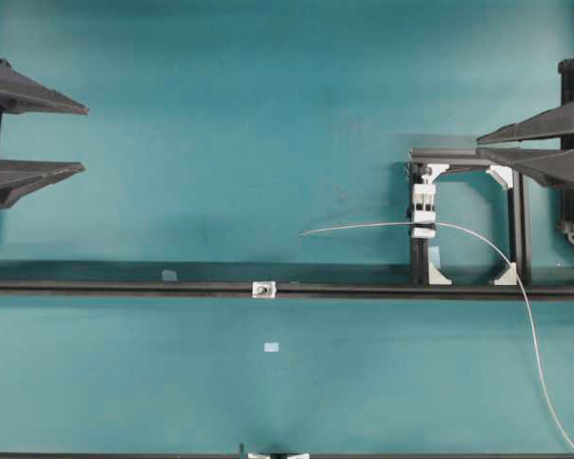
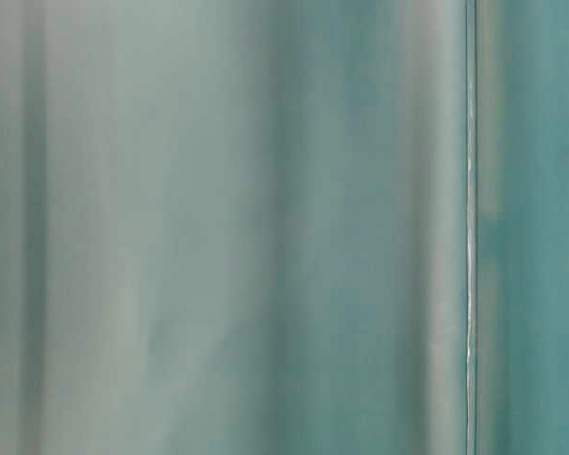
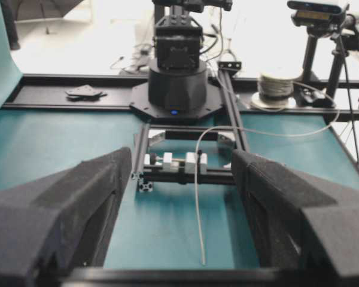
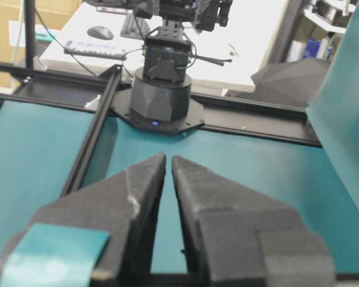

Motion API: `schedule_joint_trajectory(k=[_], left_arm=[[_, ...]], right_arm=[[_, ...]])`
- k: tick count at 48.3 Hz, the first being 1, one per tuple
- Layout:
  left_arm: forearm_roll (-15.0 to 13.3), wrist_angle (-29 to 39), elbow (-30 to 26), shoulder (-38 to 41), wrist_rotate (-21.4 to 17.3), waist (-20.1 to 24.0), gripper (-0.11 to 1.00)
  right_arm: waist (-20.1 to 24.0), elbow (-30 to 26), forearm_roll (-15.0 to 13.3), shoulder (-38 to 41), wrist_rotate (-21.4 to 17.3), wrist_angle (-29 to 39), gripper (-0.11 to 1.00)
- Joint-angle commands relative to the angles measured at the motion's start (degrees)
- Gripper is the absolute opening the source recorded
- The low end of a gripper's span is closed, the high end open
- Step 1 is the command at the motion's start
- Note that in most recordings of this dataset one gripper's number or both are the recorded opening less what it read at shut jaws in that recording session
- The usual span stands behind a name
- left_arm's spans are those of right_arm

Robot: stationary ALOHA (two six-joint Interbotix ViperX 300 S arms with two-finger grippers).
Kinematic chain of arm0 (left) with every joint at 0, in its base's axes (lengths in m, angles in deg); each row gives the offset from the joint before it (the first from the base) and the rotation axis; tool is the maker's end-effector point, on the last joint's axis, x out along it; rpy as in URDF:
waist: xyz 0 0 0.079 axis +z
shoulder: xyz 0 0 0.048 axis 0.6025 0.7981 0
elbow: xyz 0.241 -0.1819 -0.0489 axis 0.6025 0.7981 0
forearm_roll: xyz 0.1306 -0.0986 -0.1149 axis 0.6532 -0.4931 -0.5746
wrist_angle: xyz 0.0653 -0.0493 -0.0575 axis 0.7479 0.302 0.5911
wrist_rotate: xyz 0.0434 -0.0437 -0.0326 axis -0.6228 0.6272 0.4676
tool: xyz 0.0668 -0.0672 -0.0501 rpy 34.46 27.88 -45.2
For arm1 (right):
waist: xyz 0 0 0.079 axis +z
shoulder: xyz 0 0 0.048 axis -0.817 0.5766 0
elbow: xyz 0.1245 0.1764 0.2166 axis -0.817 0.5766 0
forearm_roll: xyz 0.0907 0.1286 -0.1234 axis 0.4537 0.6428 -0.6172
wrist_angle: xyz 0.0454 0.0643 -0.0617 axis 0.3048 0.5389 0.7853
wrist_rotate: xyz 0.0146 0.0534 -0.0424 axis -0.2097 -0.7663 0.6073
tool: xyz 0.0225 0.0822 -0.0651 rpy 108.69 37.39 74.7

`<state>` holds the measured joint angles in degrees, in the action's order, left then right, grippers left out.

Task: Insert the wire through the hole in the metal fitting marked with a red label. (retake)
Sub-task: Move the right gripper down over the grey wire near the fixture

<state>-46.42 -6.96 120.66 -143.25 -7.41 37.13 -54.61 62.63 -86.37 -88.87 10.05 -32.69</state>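
Note:
The thin grey wire is held in a white clamp block. Its straight free end points left above the mat, and the rest curves down to the bottom right. The tiny silvery metal fitting with its dark hole sits on the black rail, below and left of the wire's end. My left gripper is wide open and empty at the far left; in the left wrist view the wire runs between its fingers, touching neither. My right gripper is slightly open and empty near the clamp frame, as its wrist view shows.
A black frame with white corner brackets carries the clamp block. Pale tape squares lie on the mat and beside the rail. The other arm's base stands behind the frame. The table-level view is a teal blur.

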Motion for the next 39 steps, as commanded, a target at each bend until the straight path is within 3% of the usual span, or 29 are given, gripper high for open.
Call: schedule_joint_trajectory(k=[1,3,8,13,17,22,26,30,35,37,39], left_arm=[[-1.6,-0.1,0.7,0.4,-0.3,-0.4,0.24],[-1.7,-0.1,1.0,0.4,0.2,-0.4,0.21],[-1.8,0.7,1.1,0.4,0.5,-0.4,0.02],[-1.8,1.8,1.1,0.4,1.0,-0.4,-0.08],[-1.8,2.2,1.3,0.5,0.9,-0.4,-0.09],[-1.8,2.3,1.9,0.5,0.5,-0.4,-0.01],[-1.8,2.3,2.6,0.6,0.4,-0.4,0.11],[-1.8,2.3,3.1,0.7,0.4,-0.4,0.30],[-1.8,2.3,3.3,0.8,0.3,-0.2,0.61],[-1.8,2.4,3.3,0.9,0.3,-0.2,0.64],[-1.8,2.4,3.3,1.1,0.3,-0.2,0.64]], right_arm=[[0.2,0.1,0.0,0.3,-0.4,-0.4,0.24],[0.2,0.7,0.0,0.3,-0.4,-0.5,0.22],[0.2,1.4,0.1,0.3,-0.8,-0.9,0.03],[0.2,1.7,0.1,0.4,-2.5,-0.8,0.00],[0.2,1.7,0.1,0.8,-4.5,-0.8,0.00],[0.2,1.8,0.0,1.4,-6.2,-0.8,0.01],[0.1,1.8,0.1,2.3,-7.0,-0.6,0.12],[-0.1,1.7,0.1,3.3,-7.6,-0.6,0.33],[-0.5,1.7,0.1,4.9,-8.6,-0.7,0.65],[-0.7,1.6,0.2,5.5,-8.9,-0.9,0.76],[-0.7,1.6,0.1,6.2,-9.0,-0.9,0.78]])
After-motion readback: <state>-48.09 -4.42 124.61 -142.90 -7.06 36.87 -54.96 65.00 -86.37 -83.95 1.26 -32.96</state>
